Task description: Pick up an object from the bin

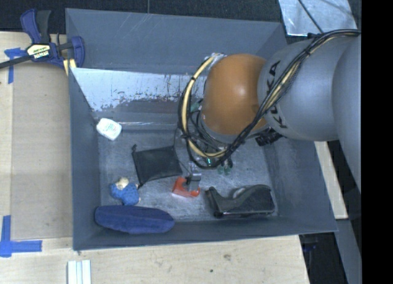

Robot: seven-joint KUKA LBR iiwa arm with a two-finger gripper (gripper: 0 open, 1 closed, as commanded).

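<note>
Hanging low over the middle of the bin (86, 153), the gripper (193, 180) sits just above a small red-orange block (183, 189) on the floor, between a black flat sheet (156, 163) to its left and a black bulky thing (242, 201) at lower right. Nothing looks lifted, so I judge the pick not yet made; grasping and raising remain. The orange wrist cover (233, 95) and cables (183, 107) hide much of the tool, so I cannot tell whether it is released or clenched, nor whether it touches the block.
</note>
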